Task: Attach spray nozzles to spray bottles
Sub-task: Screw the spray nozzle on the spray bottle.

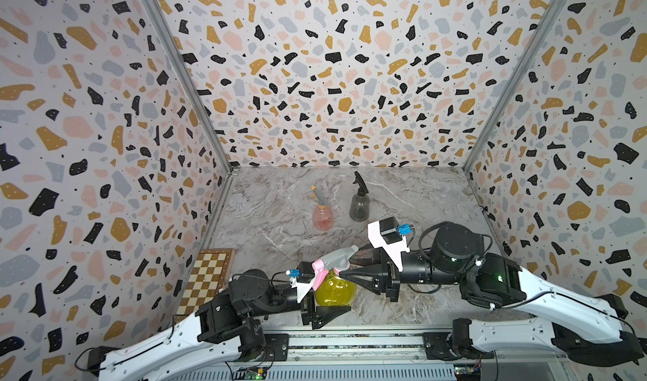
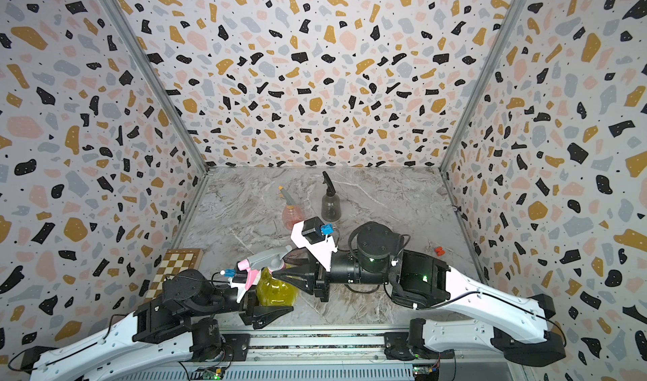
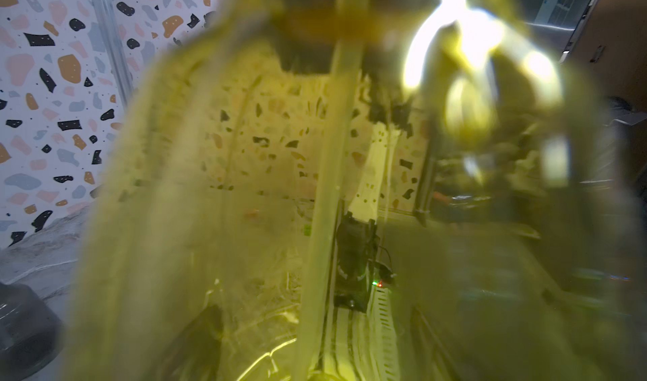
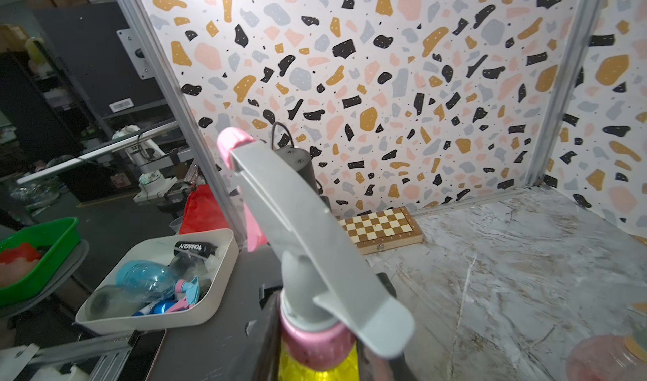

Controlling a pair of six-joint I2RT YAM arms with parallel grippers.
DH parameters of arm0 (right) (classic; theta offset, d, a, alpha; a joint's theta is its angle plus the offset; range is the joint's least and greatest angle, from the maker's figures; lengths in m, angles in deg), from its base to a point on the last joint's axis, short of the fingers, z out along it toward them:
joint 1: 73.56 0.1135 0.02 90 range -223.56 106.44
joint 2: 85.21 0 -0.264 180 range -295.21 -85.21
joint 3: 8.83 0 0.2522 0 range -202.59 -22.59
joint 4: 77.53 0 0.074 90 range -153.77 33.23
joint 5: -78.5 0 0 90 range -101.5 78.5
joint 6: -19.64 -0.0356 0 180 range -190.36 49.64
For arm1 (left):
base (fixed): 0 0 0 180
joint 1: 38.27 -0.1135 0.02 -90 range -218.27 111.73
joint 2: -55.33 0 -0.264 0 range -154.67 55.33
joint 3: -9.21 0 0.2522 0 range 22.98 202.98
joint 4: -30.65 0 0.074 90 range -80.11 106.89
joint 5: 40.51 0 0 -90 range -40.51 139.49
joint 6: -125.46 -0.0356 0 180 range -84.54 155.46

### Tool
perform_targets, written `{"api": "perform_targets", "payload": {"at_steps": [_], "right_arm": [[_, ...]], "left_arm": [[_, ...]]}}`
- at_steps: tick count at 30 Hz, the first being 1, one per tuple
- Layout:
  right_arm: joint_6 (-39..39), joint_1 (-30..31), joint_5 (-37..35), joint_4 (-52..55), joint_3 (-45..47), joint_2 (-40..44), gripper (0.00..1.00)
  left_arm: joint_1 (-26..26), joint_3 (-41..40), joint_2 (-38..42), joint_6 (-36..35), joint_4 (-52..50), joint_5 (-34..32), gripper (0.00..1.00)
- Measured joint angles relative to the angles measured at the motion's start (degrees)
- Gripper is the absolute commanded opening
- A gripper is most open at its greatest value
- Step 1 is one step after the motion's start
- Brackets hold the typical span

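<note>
- The pink nozzle (image 1: 338, 258) sits upright on the neck of the yellow bottle (image 1: 334, 291), low in the middle of both top views. Its pink tip points to the frame's left.
- The right claw (image 1: 346, 265) reaches in from the right. It is closed on the nozzle's collar (image 4: 311, 340), with a dark finger on either side.
- The left claw (image 1: 331, 297) reaches in from the left and is clamped round the bottle's belly. Yellow plastic fills its wrist view, with the dip tube (image 3: 332, 186) showing inside.
- The bottle is lifted off the surface (image 1: 420, 200).
- Further up the frame the pink bottle (image 1: 322, 218) wears the orange nozzle (image 1: 318, 195).
- Just to its right, apart, the dark bottle (image 1: 359, 207) wears the black nozzle (image 1: 360, 183). Both stand upright.
- A chessboard (image 1: 206, 281) lies at lower left, by the wall.
</note>
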Motion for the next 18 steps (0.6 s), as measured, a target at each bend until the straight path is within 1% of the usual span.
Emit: {"api": "perform_targets", "payload": {"at_steps": [8, 11, 14, 18], "right_arm": [[-4.02, 5.35, -13.29, -2.91, 2.34, 0.39, 0.13], [-4.72, 7.30, -17.38, -3.32, 3.02, 0.42, 0.15], [-4.83, 8.33, -19.41, -4.04, 4.02, 0.79, 0.20], [-3.67, 9.29, -20.22, -4.20, 4.85, 1.75, 0.25]], "left_arm": [[0.09, 0.00, 0.00, -2.10, -0.31, -4.04, 0.00], [0.24, 0.00, 0.17, -2.82, -1.16, -4.83, 0.00], [0.26, 0.00, 0.33, -3.10, -2.19, -4.76, 0.00], [0.24, 0.22, 0.26, -3.80, -3.32, -3.30, 0.00]]}}
